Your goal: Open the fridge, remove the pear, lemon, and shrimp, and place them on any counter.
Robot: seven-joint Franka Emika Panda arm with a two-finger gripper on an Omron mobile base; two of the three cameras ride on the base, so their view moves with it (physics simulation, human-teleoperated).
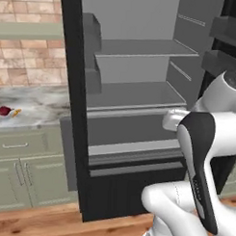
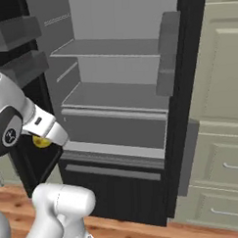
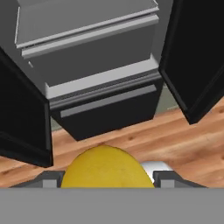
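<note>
- Hand (image 3: 107, 183) is closed around the lemon (image 3: 107, 168), jaws wide because the fruit fills them. The hand view shows the yellow fruit sitting between the two fingertips (image 3: 48, 179).
- Lemon is off the shelves and out in front of the fridge (image 1: 140, 92), low, over the wood floor (image 3: 175, 135).
- Right base view shows a sliver of yellow tucked under the wrist, left of the open fridge and about level with the bottom drawer (image 2: 113, 172).
- Pear (image 1: 4, 110) is already on the counter (image 1: 38, 100), left of the fridge, with the small orange shrimp (image 1: 16, 113) just beside it.
- So two of three look done; the lemon is the last one to set down.
- Handling, my read: the lemon is light, firm and round, with a smooth rind. It can roll or squirt out if pinched off-centre.
- Best hold is across the widest part, which is about what the hand view shows. Set it down gently or it'll roll.
- Pear should be similar. The shrimp is thin and small, hard to pinch.
- View differences:
  - Left base view gives the counter with pear and shrimp, but the arm blocks the hand and lemon.
  - Right base view gives the lemon's height against the fridge, and tall pale cabinets to the right.
  - Hand view alone confirms the grip, and shows both doors swung wide.
- Fridge shelves look bare in both base views.
</note>
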